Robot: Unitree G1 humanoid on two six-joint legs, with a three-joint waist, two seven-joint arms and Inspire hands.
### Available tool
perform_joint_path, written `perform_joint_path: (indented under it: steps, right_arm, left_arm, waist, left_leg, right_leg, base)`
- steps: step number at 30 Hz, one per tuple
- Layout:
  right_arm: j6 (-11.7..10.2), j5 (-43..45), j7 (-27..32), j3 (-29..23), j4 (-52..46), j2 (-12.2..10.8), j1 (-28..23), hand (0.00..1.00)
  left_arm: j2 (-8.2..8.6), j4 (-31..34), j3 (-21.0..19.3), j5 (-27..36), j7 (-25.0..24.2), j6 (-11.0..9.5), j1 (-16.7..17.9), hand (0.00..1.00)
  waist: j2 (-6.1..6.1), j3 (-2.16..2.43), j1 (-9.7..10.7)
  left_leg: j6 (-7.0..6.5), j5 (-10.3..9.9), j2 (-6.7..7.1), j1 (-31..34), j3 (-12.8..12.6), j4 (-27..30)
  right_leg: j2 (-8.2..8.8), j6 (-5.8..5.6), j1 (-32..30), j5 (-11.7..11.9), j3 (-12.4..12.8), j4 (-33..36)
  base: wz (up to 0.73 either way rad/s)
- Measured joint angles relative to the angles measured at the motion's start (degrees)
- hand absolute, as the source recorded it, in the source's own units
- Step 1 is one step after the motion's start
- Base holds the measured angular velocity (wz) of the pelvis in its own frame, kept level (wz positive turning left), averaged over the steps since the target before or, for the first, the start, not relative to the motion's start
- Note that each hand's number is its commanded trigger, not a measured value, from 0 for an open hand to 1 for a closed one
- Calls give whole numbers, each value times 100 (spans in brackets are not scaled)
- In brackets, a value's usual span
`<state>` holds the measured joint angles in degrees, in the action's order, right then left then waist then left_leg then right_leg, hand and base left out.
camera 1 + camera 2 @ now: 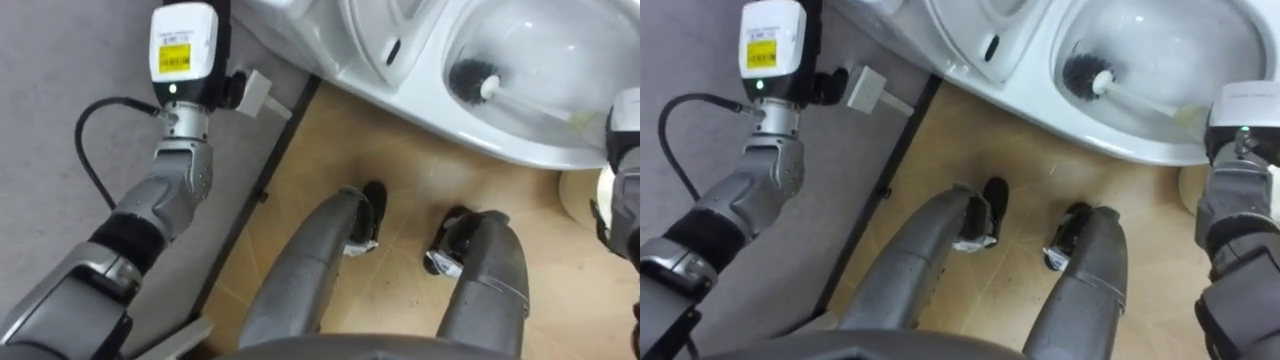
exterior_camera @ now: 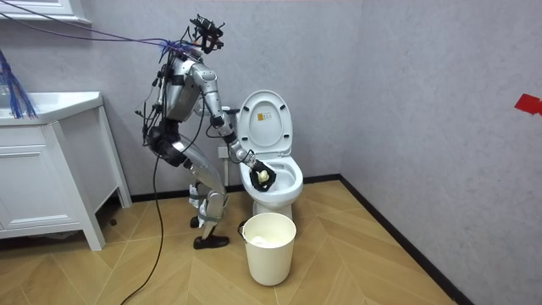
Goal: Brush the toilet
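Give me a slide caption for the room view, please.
Robot bends at the open toilet, right hand holding the brush in the bowl, bucket nearby.

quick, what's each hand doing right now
left hand: cannot be told.
right hand: closed on the toilet brush, its head in the bowl.

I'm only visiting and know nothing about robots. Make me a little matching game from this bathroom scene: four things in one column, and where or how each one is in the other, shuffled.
Things:
1. toilet brush
2. toilet lid
3. white bucket
4. white cabinet

Places or states:
A. standing on the floor, close to the toilet
B. at the room view's left, against the wall
C. bristle head down inside the bowl
D. raised upright

Pairs: 1-C, 2-D, 3-A, 4-B.
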<state>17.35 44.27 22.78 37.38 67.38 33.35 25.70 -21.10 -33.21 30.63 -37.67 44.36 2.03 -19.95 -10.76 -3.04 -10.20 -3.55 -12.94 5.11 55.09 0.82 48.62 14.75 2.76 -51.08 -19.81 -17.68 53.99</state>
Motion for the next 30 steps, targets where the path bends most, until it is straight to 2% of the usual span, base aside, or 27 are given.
perform_joint_path:
  steps: [4,7,9,11,13,15,17,21,24,28,29,30]
  right_arm:
    - [-77,-605,124,191,126,-41,109,100]
    - [-254,-1093,165,104,254,-82,252,100]
    - [-495,-1432,24,-98,444,-108,414,100]
    - [-626,-1721,-29,-116,603,-92,500,100]
    - [-670,-1893,-58,-262,649,-83,590,100]
    - [-833,-2081,-89,-453,661,-74,632,100]
    - [-928,-2185,-82,-503,730,20,723,100]
    - [-922,-2043,-84,-505,789,155,933,100]
    - [-923,-1798,-91,-470,811,145,939,100]
    - [-848,-1401,-93,-237,735,25,777,100]
    - [-832,-1203,-110,-197,724,-16,714,100]
    - [-707,-969,-38,-189,676,-32,685,100]
  left_arm:
    - [-12,95,-4,65,24,16,-2,0]
    - [-78,228,-23,-39,42,102,-11,0]
    - [-141,288,-21,-82,62,163,-65,0]
    - [-165,306,-3,-83,61,162,-101,0]
    - [-222,298,-2,-78,99,162,-159,0]
    - [-354,306,-5,-78,173,157,-234,0]
    - [-399,313,-4,-82,175,120,-289,0]
    - [-457,314,-11,-218,125,88,-324,0]
    - [-450,299,1,-252,113,84,-339,0]
    - [-397,276,44,-254,120,59,-384,0]
    - [-344,270,46,-259,121,61,-411,0]
    - [-276,253,46,-265,121,79,-420,0]
  waist:
    - [56,0,-12]
    - [172,12,12]
    - [380,2,30]
    - [429,1,53]
    - [498,-33,59]
    - [639,-62,69]
    - [667,-76,75]
    - [687,-86,81]
    - [680,-84,78]
    - [617,-87,21]
    - [576,-97,-3]
    - [526,-96,-35]
  left_leg:
    - [46,-33,-42,17,30,2]
    - [48,-34,-31,107,22,8]
    - [37,-27,8,174,-23,21]
    - [11,-10,67,206,-26,28]
    - [-1,-4,64,268,-59,55]
    - [-2,-4,64,356,-94,118]
    - [-10,1,65,407,-110,119]
    - [-24,12,86,436,-133,123]
    - [3,32,156,435,-56,119]
    - [-3,26,150,435,-38,138]
    - [-7,22,152,439,-9,134]
    - [-14,16,160,441,-6,127]
  right_leg:
    - [-55,61,18,4,-53,-34]
    - [15,60,-100,-23,-33,21]
    - [69,70,-235,-26,23,132]
    - [139,63,-279,-45,29,200]
    - [141,58,-374,-43,90,238]
    - [113,40,-510,-52,193,313]
    - [123,36,-571,-42,202,322]
    - [211,47,-605,-47,182,374]
    - [223,42,-587,-56,158,390]
    - [225,45,-520,-76,68,368]
    - [225,36,-515,-97,55,354]
    - [225,19,-514,-108,61,353]
  base:
    - [-2]
    - [0]
    - [0]
    - [9]
    - [-5]
    - [-8]
    - [0]
    - [3]
    - [8]
    - [7]
    - [5]
    - [4]
